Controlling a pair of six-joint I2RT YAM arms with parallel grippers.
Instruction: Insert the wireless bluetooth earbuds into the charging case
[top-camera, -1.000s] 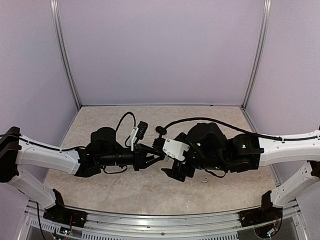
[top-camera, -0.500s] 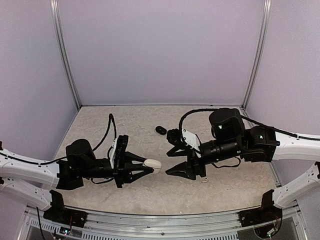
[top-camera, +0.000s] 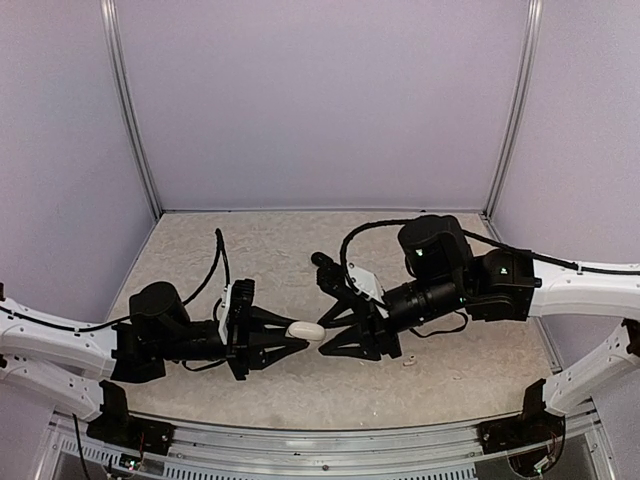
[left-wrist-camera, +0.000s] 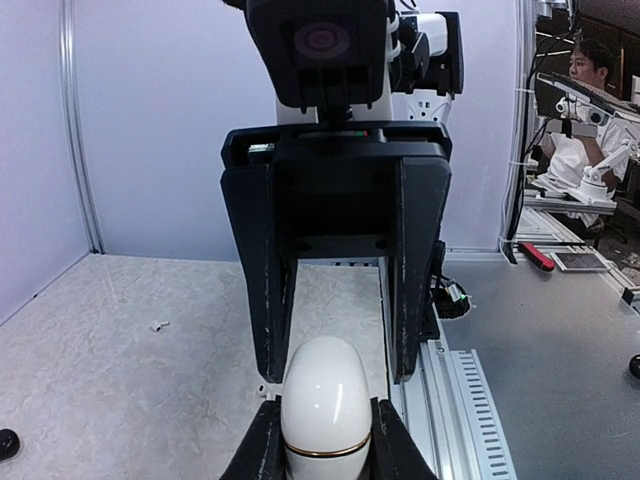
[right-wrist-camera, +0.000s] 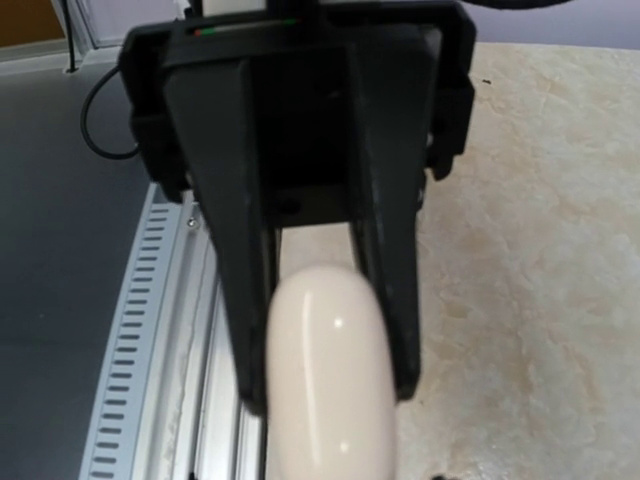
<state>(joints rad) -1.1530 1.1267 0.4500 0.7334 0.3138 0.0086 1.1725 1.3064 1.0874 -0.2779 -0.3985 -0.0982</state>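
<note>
The white oval charging case (top-camera: 306, 330) hangs above the table, closed, with a thin gold seam (left-wrist-camera: 325, 452). My left gripper (top-camera: 298, 332) is shut on its rear half (left-wrist-camera: 324, 425). My right gripper (top-camera: 326, 335) faces it from the right. Its two fingers (left-wrist-camera: 270, 300) stand either side of the case's free end, with a thin gap still showing on one side. The right wrist view shows the case (right-wrist-camera: 330, 380) close up and blurred, and my own right fingers do not show there. One tiny white earbud (top-camera: 407, 362) lies on the table under the right arm.
A black oval case (top-camera: 322, 260) lies on the table behind the two grippers. The beige table (top-camera: 200, 250) has lilac walls on three sides. A metal rail (top-camera: 320, 455) runs along its near edge.
The right gripper has swung left to the held case and its fingers have narrowed around the case's end. The left gripper, still holding the case, has shifted slightly left.
</note>
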